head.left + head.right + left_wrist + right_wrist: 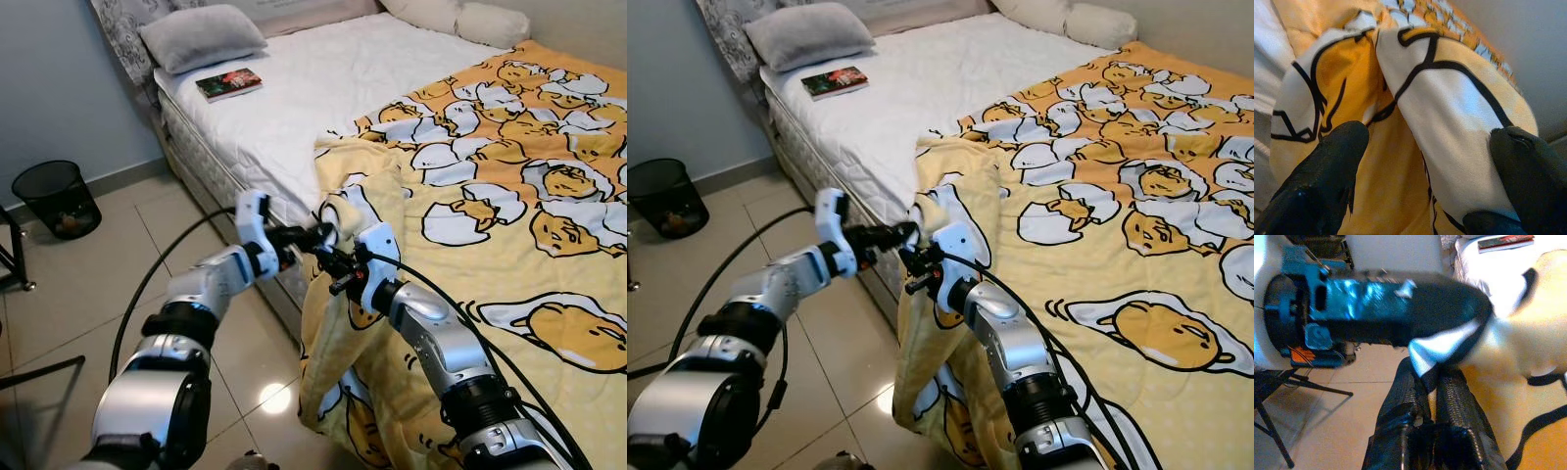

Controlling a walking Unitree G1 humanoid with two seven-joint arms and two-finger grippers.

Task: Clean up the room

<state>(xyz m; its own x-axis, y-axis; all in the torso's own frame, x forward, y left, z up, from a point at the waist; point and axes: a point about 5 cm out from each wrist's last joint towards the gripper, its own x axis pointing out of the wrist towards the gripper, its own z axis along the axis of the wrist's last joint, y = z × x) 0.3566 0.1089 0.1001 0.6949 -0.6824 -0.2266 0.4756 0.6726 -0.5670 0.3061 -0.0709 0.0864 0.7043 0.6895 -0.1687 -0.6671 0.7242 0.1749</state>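
Yellow fabric printed with egg-yolk cartoon figures covers most of the bed [294, 88] — this blanket [509, 196] spreads over the near half of the mattress, and its front corner spills over the bed's edge and hangs toward the tiled floor [88, 284]. Both arms reach forward to that hanging corner, meeting at the mattress edge.

Seen from the left wrist, the left gripper [315, 235] has its two black fingers [1327, 171] spread apart, with a bulging fold of the blanket lying between them. One finger touches the cloth at the side; whether the other presses on it I cannot tell.

Just beside it, the right gripper [340, 266] has its fingers [1459, 416] drawn together, and in the right wrist view a thin white-and-black edge of the blanket is pinched between them. The left gripper's finger crosses right in front of that camera, so the two grippers are very near each other on the same corner of cloth.

Further up the bed, the bare white sheet carries a book [229, 83] lying flat near a grey pillow [201, 36] at the headboard end — well apart from the grippers. More pale pillows [470, 20] sit at the far side. On the floor by the wall stands a black mesh wastebasket [57, 199].
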